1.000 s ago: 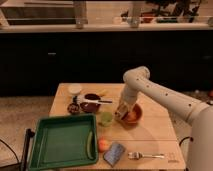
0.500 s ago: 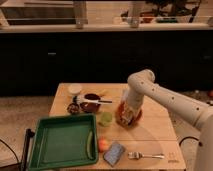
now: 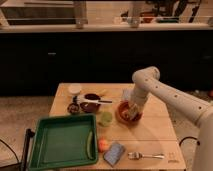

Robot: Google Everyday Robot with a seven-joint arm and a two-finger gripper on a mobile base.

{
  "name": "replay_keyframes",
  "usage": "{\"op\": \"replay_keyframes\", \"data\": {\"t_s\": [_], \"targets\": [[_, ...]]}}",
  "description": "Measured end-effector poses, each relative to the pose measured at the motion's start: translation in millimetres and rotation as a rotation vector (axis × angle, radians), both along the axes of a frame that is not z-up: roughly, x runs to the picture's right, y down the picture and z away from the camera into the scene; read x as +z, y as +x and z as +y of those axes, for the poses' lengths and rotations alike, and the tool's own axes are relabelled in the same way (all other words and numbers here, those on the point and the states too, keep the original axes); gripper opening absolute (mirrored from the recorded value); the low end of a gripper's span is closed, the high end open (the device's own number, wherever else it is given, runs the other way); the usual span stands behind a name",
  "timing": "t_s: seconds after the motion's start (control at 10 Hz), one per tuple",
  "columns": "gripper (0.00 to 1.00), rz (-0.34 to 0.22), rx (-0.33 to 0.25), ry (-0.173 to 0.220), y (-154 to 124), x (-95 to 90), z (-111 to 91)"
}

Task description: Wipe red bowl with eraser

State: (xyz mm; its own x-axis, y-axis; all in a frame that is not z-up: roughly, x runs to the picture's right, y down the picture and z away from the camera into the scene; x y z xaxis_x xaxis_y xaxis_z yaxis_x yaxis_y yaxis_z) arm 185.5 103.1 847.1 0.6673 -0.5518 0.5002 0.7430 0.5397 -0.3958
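Note:
The red bowl sits on the wooden table, right of centre. My gripper reaches straight down into the bowl from the white arm that comes in from the right. It is shut, with no eraser to be seen in it. The arm's wrist hides the back right part of the bowl.
A green cup stands just left of the red bowl. A brown-red bowl with a white-handled utensil, a small dark bowl and a white bowl are at the back left. A green tray fills the front left. An orange fruit, a blue-grey pad and a fork lie along the front.
The arm's elbow has swung to the right. The gripper has stayed down in the red bowl and shifted slightly right inside it.

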Motion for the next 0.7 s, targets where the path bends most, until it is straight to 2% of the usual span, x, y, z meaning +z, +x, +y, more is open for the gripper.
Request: {"op": "replay_keyframes", "data": {"t_s": [0.3, 0.5, 0.7], "targets": [[0.0, 0.009, -0.006, 0.037, -10, 13.6, -27], [0.0, 0.006, -0.008, 0.048, -18, 21.5, -33], [0.0, -0.008, -0.018, 0.042, -29, 26.1, -30]]}}
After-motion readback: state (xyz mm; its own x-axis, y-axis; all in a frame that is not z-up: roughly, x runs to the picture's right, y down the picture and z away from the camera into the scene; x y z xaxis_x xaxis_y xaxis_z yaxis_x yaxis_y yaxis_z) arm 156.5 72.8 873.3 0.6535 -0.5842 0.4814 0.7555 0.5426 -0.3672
